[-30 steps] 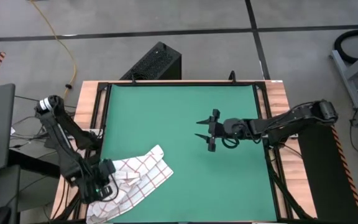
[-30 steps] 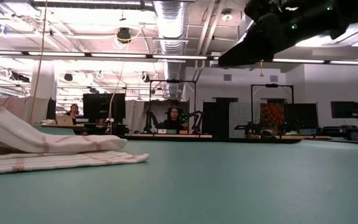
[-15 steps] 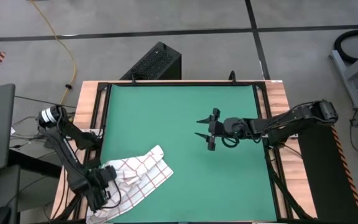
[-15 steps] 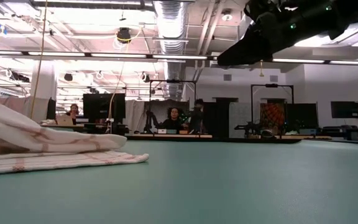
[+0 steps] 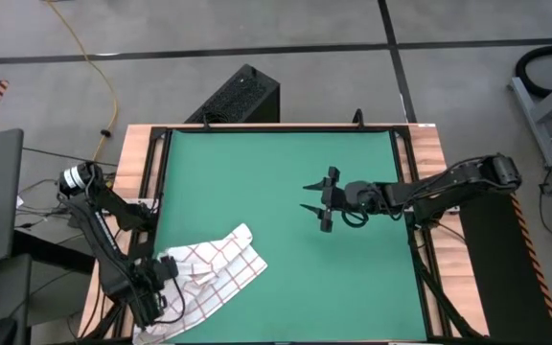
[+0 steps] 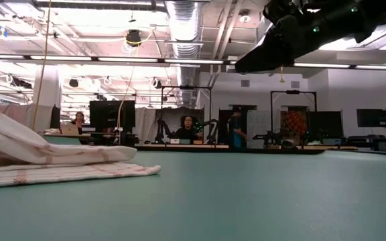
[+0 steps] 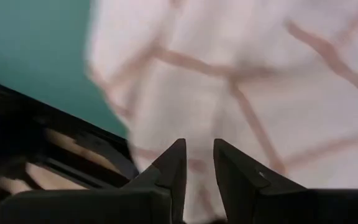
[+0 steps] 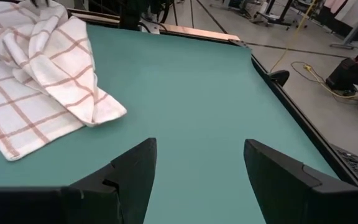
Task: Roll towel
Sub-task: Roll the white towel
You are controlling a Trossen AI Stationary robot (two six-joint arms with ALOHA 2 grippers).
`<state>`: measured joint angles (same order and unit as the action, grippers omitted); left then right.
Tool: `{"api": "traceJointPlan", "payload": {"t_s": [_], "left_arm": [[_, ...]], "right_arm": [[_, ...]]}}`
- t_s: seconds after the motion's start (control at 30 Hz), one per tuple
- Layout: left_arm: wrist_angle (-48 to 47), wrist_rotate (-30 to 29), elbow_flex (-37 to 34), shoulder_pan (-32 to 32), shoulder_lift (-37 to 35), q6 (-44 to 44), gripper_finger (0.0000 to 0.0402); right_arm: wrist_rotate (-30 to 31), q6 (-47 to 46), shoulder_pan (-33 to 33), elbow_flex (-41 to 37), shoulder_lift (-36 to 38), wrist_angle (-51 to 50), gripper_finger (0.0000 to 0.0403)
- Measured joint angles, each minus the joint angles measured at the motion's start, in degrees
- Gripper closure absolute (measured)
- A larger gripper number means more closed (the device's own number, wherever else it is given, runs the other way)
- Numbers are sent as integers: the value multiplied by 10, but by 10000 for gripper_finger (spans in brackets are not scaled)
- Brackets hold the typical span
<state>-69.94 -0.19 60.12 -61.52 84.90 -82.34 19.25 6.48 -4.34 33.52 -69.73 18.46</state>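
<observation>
The towel [image 5: 220, 271], white with a red-brown grid, lies crumpled on the near left corner of the green mat [image 5: 276, 172]. Its right part lies flat on the mat. In the low view a fold of the towel [image 6: 19, 144] rises toward the left. My left gripper [image 5: 151, 295] points down over the towel's left end at the mat's left edge, shut on the cloth. My right gripper [image 5: 316, 202] hangs open above the mat's middle right, well clear of the towel [image 8: 36, 68]. My left gripper pinches the towel between its two fingertips, which stand close together with cloth [image 7: 197, 167] in the narrow gap. The fingers come from above, pointing down, at the towel's left end. One layer or several, I cannot tell. The rest of the towel lies slack on the mat.
A black rail [image 5: 156, 192] frames the mat on the wooden tabletop [image 5: 429, 144]. A black box [image 5: 238, 96] stands on the floor beyond the far edge. Bare mat spreads from the towel to the far and right edges. People sit at desks in the room behind [image 6: 189, 127].
My left gripper has gone a little toward the table's near left corner and down, turning about its own axis, still shut on the towel. The towel's raised left fold has shifted with it; its flat right part has stayed in place.
</observation>
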Motion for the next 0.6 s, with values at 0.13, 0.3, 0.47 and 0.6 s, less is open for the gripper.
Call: {"api": "traceJointPlan", "payload": {"t_s": [0.13,0.3,0.47,0.6], "left_arm": [[-29,-8,28,-19,0,-10,330],[-100,-15,57,-43,0,-53,330],[-91,-11,53,-63,0,-81,330],[-88,-31,53,-75,4,-118,330]], "right_arm": [[0,0,0,0,0,-1,138],[0,-5,-1,0,0,-2,138],[0,-5,-1,0,0,-9,138],[0,-5,0,0,0,-16,138]]}}
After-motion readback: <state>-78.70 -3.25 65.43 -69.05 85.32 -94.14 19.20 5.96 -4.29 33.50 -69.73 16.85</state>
